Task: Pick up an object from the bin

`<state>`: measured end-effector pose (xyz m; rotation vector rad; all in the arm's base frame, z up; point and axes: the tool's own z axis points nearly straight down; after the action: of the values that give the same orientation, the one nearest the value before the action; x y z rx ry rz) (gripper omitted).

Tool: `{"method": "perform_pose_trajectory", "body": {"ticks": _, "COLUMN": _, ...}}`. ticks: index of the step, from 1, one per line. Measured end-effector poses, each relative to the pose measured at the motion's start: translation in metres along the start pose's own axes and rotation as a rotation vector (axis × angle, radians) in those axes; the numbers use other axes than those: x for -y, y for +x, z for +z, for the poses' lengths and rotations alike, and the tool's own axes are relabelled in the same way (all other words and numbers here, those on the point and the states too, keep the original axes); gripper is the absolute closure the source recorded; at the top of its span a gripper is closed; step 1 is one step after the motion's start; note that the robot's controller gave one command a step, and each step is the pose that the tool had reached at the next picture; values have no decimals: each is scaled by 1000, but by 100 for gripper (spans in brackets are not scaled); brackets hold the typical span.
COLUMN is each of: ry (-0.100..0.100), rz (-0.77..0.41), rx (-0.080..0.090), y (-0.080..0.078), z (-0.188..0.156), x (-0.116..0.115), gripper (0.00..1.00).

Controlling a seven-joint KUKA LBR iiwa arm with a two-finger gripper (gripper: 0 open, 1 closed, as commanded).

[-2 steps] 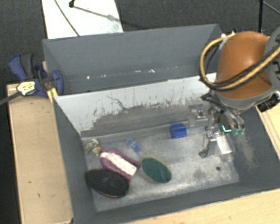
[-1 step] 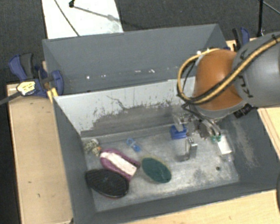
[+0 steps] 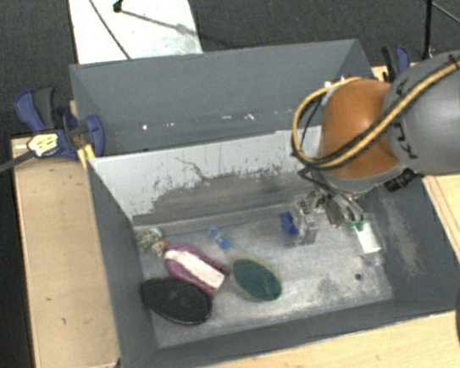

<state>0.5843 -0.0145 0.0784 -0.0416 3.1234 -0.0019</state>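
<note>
Hangs low over the right half of the grey metal bin (image 3: 130,262): the hand (image 3: 322,215). Cannot tell spread from pressed together at this angle. Nothing seen pinched.

Just beside it on the left, possibly touching: a small blue plastic piece (image 3: 290,224), short, with its long axis running roughly back to front in the bin. Just to the right, nearer the front wall: a white tube with a green end (image 3: 365,238), lying flat, with the green end towards the back wall and its long axis back to front, slightly slanted.

Both probably light, stiff and a little slick. Best taken across the narrow middle, grip square to the long axis.

Well apart at left: a dark green oval pad (image 3: 255,279), a pink-and-white block (image 3: 195,266) and a black oval brush (image 3: 176,301).
</note>
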Motion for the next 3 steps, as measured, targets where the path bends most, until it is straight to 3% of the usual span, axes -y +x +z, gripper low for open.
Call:
{"method": "perform_pose_trajectory", "body": {"ticks": 1, "ry": 0, "rz": -9, "rx": -8, "y": 21, "z": -131, "x": 7, "gripper": 100}}
{"method": "perform_pose_trajectory", "body": {"ticks": 2, "ry": -1, "rz": -10, "rx": -15, "y": 22, "z": -126, "x": 6, "gripper": 0}}
{"method": "perform_pose_trajectory", "body": {"ticks": 3, "ry": -2, "rz": -66, "rx": -7, "y": 12, "z": 8, "x": -18, "gripper": 0}}
